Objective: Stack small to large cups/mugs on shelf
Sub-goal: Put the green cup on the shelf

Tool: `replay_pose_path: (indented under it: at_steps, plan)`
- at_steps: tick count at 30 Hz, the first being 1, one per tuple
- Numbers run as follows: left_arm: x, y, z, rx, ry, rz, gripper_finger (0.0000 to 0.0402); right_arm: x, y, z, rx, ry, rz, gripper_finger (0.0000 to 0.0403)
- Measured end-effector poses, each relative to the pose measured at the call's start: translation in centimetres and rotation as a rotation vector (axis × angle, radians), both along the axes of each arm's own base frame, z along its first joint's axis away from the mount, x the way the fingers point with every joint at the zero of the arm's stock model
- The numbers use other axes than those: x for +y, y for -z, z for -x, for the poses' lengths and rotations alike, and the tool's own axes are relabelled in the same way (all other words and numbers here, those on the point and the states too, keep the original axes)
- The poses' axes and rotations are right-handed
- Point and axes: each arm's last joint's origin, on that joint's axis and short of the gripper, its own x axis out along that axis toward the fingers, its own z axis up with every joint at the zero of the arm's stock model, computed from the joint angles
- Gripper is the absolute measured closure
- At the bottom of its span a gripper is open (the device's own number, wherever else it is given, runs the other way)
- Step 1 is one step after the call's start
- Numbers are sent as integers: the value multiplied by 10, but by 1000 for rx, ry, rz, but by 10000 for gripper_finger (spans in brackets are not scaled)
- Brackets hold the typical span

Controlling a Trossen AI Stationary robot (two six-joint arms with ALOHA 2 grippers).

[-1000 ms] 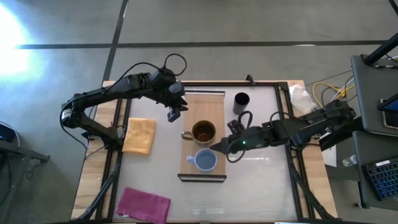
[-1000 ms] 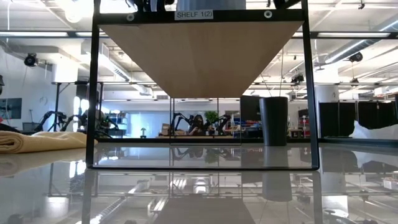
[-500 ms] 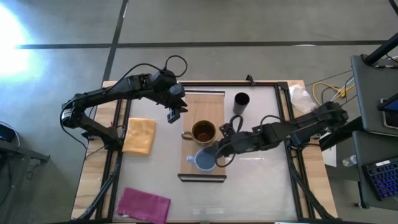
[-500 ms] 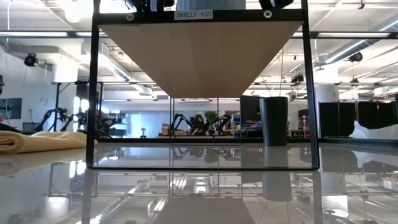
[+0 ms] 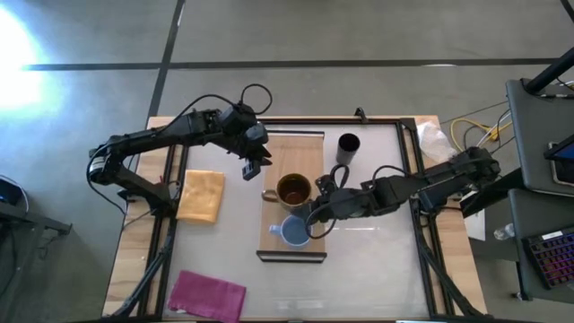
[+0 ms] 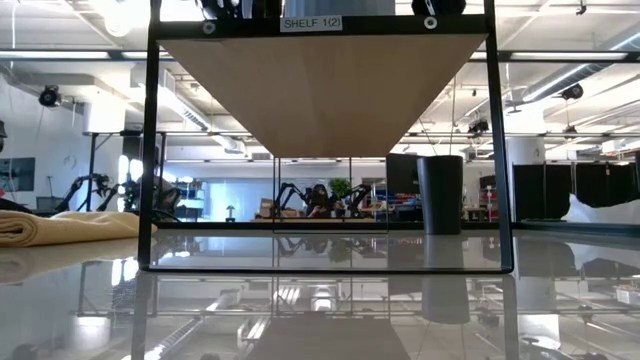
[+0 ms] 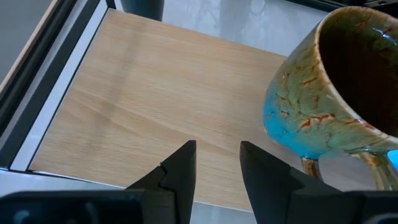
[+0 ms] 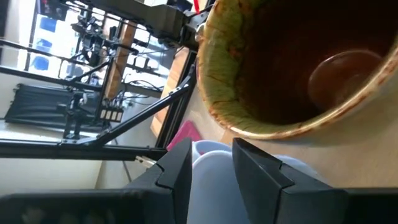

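Observation:
The light-wood shelf point(image 5: 309, 157) stands mid-table. On its board stand the mustard-brown mug point(image 5: 293, 190) and, nearer, the small light-blue cup point(image 5: 294, 233). The black cup point(image 5: 348, 145) stands on the table right of the shelf and also shows in the low view point(image 6: 441, 193). My right gripper point(image 5: 315, 222) is closed on the light-blue cup's right rim, with the pale cup point(image 8: 211, 163) showing between its fingers and the mug point(image 8: 292, 68) just beyond. My left gripper point(image 5: 252, 167) is open and empty over the shelf's left edge, with the mug point(image 7: 336, 93) ahead of it. My right gripper stands with its fingers at the light-blue cup's rim point(image 8: 210, 149), coming level from the table's right. The cup stands upright on the shelf board.
A folded yellow cloth point(image 5: 201, 195) lies left of the shelf, and a magenta cloth point(image 5: 208, 295) lies near the front left. The shelf's dark frame point(image 6: 150, 150) stands around the board. Cables and equipment point(image 5: 466, 135) lie past the table's right edge.
My right gripper has gone a little toward the table's left, over the board at the light-blue cup. The cups have stayed where they were.

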Motion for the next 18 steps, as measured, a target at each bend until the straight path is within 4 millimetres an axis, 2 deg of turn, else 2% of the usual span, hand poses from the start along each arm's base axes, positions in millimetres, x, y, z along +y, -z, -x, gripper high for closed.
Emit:
replay_pose_path:
  at_steps: [18]
  plan:
    - [1, -2, -3, -40, 10, -25, 292, -15, 2, -3, 23, 18, 17, 294]
